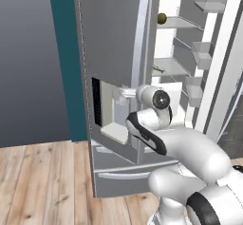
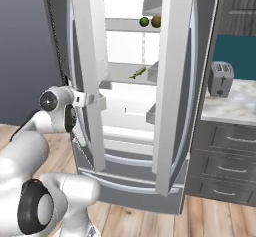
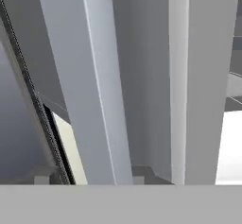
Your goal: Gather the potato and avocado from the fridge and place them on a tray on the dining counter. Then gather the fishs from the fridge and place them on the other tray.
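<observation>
The grey steel fridge (image 1: 114, 29) (image 2: 175, 81) stands with both upper doors swung open on its white shelves. On the top shelf the dark green avocado (image 2: 144, 21) sits beside the brown potato (image 2: 157, 21) (image 1: 162, 17). One slender fish (image 2: 138, 73) (image 1: 159, 70) lies on the shelf below. My gripper (image 1: 127, 93) (image 2: 97, 101) is at the left door, open around its long vertical handle (image 1: 140, 53) (image 3: 90, 76), which runs close up through the hand view. The fingertips themselves are hidden. Both trays and the dining counter are out of view.
A silver toaster (image 2: 220, 78) stands on a marbled counter (image 2: 235, 106) over dark drawers (image 2: 225, 166), right of the fridge. The right door (image 2: 172, 106) juts out toward me. A teal wall (image 1: 66, 53) and wood floor (image 1: 42, 181) lie left of the fridge.
</observation>
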Robot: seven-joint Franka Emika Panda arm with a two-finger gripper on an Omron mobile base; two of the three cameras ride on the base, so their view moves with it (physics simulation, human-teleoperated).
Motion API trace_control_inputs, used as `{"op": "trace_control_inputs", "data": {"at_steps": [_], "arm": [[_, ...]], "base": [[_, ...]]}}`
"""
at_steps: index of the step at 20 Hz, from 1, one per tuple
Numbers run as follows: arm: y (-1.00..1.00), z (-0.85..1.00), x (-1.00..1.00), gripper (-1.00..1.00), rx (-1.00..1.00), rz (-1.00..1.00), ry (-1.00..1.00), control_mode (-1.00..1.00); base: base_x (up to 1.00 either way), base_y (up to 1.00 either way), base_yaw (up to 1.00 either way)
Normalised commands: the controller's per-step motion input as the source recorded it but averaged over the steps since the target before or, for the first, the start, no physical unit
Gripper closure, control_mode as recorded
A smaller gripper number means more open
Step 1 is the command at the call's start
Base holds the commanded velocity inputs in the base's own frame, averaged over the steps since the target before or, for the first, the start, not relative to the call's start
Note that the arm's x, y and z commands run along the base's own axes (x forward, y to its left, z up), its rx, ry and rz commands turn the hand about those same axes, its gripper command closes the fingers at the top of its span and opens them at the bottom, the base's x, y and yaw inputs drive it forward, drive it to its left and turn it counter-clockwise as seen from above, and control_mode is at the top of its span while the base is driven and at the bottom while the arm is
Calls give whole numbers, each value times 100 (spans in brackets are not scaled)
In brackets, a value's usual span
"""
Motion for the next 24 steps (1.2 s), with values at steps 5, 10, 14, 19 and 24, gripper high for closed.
{"op": "trace_control_inputs", "data": {"at_steps": [5,10,14,19,24], "arm": [[14,54,-72,100,2,3,24,-100],[3,52,-50,100,4,1,33,-100],[25,40,-77,100,2,3,25,-100],[41,40,-73,100,0,4,21,-100],[-56,6,-66,100,18,-17,-6,-100]], "base": [[0,0,0],[0,0,0],[0,0,0],[0,0,0],[0,0,0]]}}
